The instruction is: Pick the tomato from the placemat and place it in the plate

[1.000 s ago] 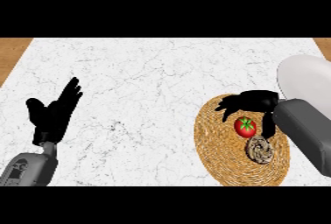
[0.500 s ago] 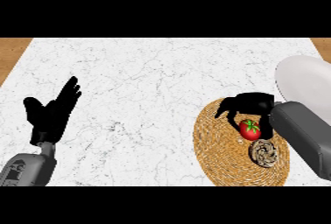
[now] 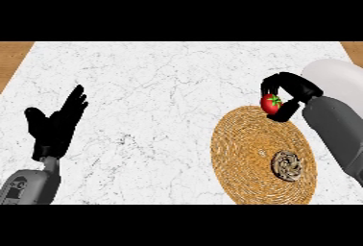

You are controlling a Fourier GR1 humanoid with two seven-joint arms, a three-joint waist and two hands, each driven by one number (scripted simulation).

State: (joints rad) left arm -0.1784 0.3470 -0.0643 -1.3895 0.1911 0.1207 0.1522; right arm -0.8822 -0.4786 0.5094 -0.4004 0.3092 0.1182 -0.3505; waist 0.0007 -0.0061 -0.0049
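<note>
A red tomato [image 3: 271, 103] with a green stem is held in my right hand [image 3: 292, 91], whose fingers and thumb curl round it. It hangs above the far edge of the round woven placemat [image 3: 251, 149]. The white plate [image 3: 340, 79] lies just beyond, at the right edge, partly hidden behind my right forearm. My left hand [image 3: 56, 126] rests open at the left, fingers up.
A small round patterned object [image 3: 287, 165] lies on the placemat's near right part. The white marble counter [image 3: 163, 86] stretches across the middle, with wooden strips at the far left and right corners.
My right hand closed on the tomato and lifted it off the placemat, carrying it up and toward the plate. The left hand stayed still.
</note>
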